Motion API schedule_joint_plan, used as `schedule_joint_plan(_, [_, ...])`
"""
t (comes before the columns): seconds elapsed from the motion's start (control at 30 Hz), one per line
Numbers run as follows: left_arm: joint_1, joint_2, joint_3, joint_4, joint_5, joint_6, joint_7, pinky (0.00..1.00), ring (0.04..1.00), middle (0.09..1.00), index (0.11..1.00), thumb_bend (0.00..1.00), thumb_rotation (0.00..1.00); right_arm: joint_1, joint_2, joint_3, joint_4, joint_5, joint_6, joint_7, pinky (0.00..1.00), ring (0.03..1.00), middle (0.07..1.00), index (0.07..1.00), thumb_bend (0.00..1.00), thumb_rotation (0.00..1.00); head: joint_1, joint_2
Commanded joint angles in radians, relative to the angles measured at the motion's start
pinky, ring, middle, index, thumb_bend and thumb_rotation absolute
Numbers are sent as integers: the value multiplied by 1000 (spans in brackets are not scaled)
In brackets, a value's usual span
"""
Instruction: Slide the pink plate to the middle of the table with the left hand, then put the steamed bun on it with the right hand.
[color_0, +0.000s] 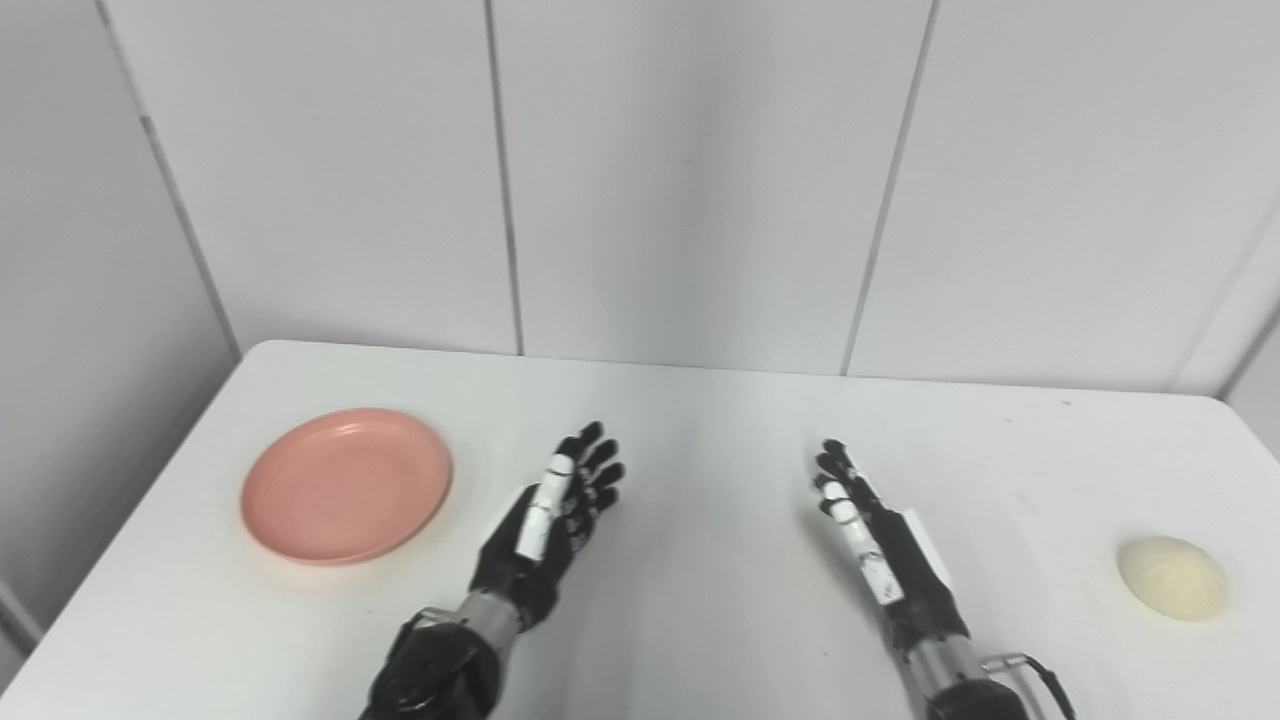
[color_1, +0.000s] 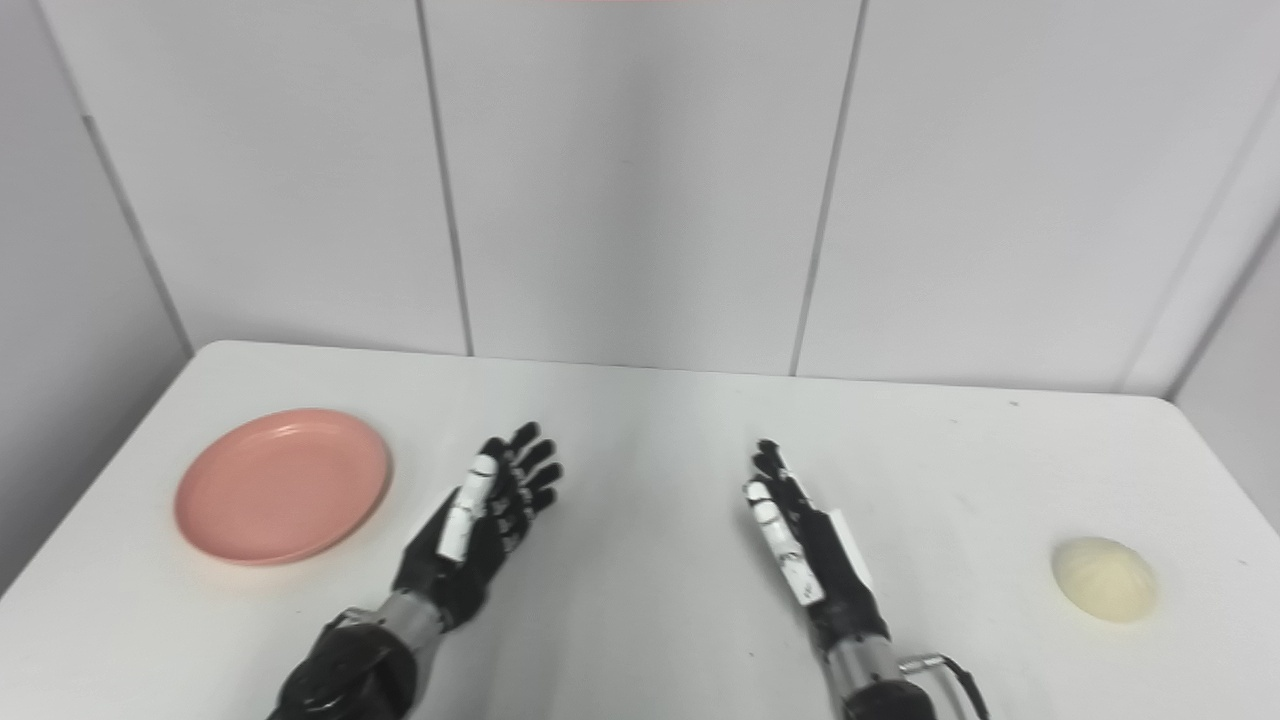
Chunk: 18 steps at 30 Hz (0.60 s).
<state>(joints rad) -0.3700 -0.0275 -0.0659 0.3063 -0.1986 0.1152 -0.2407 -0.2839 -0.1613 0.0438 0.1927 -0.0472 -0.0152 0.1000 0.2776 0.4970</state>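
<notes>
So far nothing is being moved. The pink plate (color_0: 346, 485) is sitting near the left edge of the tabletop (color_0: 700, 600), and the steamed bun (color_0: 1172, 577) is lying near the right edge, well apart from it. Both hands are waiting in the middle, near the front edge. The left hand (color_0: 555, 520) is holding nothing, with its fingers (color_0: 600, 460) spread wide. The right hand (color_0: 875, 535) is empty too and seems to be open, though it is turned on its side, so I cannot be sure how wide.

To do the first step well, the left hand should be reaching over to the far left rim of the plate, pressing softly, and pulling it sideways and flat toward the middle. The right hand is resting far from that spot, so it is not getting in the way. Nothing else is lying on the tabletop, and a plain wall (color_0: 700, 180) is standing behind it.
</notes>
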Motion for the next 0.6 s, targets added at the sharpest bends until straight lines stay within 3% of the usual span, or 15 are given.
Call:
schedule_joint_plan(0.0, [40,-11,-12,77,28,39,24,1000,978,994,1000,573,1000,-11,-18,-14,14,13,-14,11,937,943,956,974,155,1000,19,-9])
schedule_joint_plan(0.23, [17,-27,-20,133,44,-11,32,989,972,991,1000,570,1000,-15,-21,-31,11,37,2,19,961,954,964,979,131,1000,61,-18])
schedule_joint_plan(0.57, [20,-31,-18,124,46,-13,36,983,968,985,1000,592,1000,-11,-22,-29,5,39,4,22,986,964,970,987,141,1000,59,-19])
